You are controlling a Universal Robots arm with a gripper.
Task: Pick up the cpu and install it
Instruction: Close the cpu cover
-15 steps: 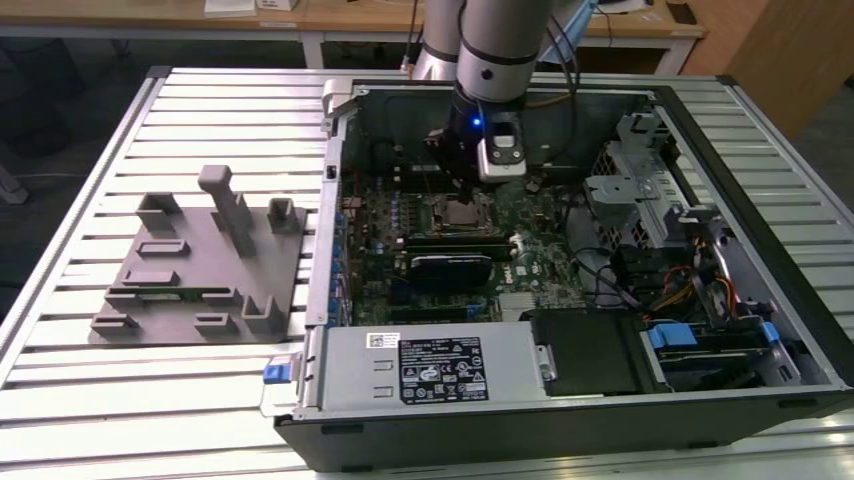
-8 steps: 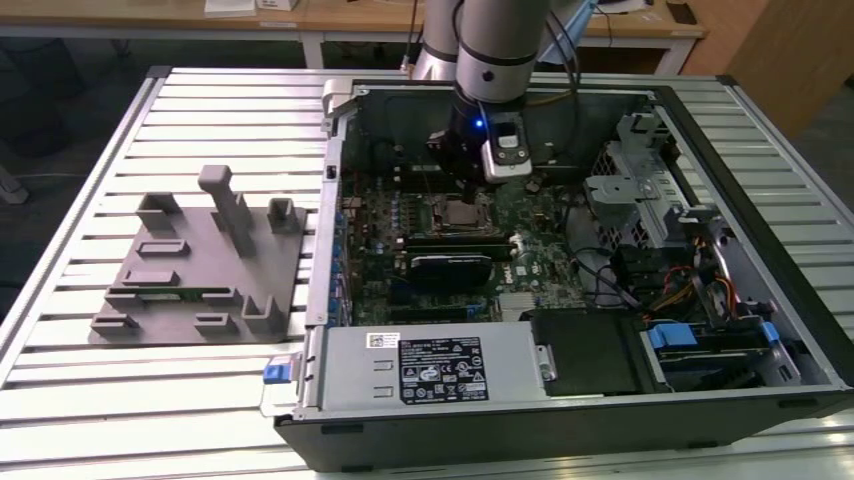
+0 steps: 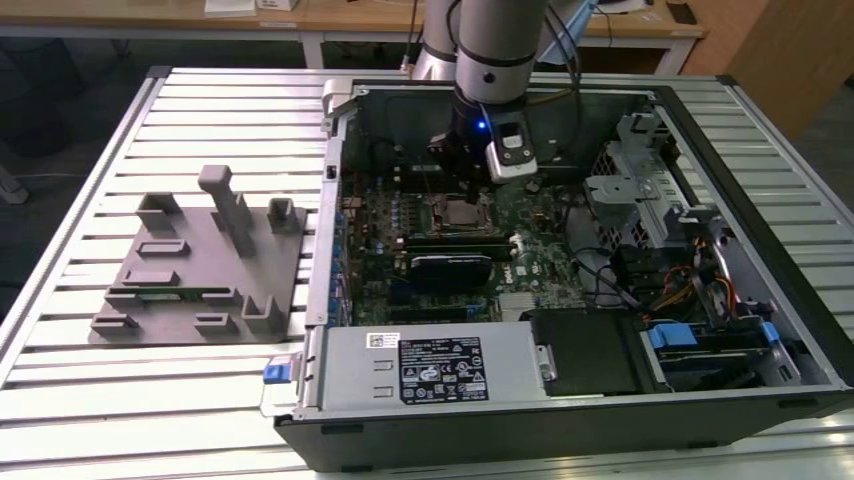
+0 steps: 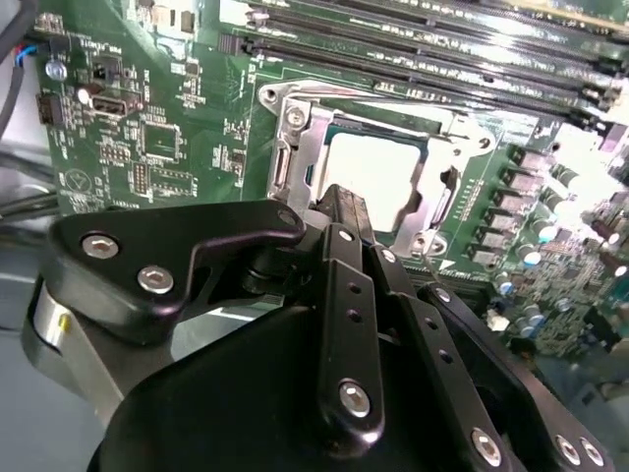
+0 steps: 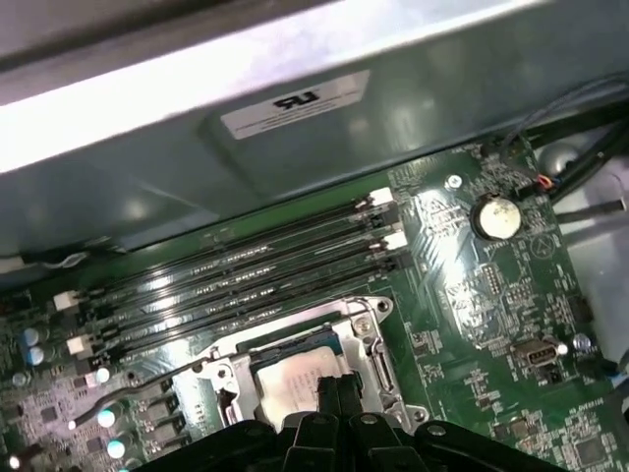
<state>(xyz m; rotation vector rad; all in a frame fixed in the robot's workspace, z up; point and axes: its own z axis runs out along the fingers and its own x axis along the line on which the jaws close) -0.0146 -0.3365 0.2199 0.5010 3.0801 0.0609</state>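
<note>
The cpu (image 4: pixel 378 182) lies flat inside the metal socket frame (image 4: pixel 295 147) on the green motherboard, its pale silvery top facing up. It also appears in the first wrist view as the cpu (image 5: pixel 285 379) and in the exterior view as the cpu (image 3: pixel 461 212). My gripper (image 4: pixel 342 202) hovers just above one edge of the chip with its two black fingers pressed together and nothing between them. In the first wrist view the gripper (image 5: pixel 335 385) hangs over the chip's edge. Part of the cpu is hidden behind the fingers.
The open computer case (image 3: pixel 334 120) lies on a slatted metal table (image 3: pixel 214 100). Memory slots (image 5: pixel 246 265) run beside the socket. A grey plastic fixture (image 3: pixel 200 270) stands at the exterior view's left. A power supply (image 3: pixel 427 370), drive cage (image 3: pixel 641 190) and loose cables (image 3: pixel 667 290) crowd the case.
</note>
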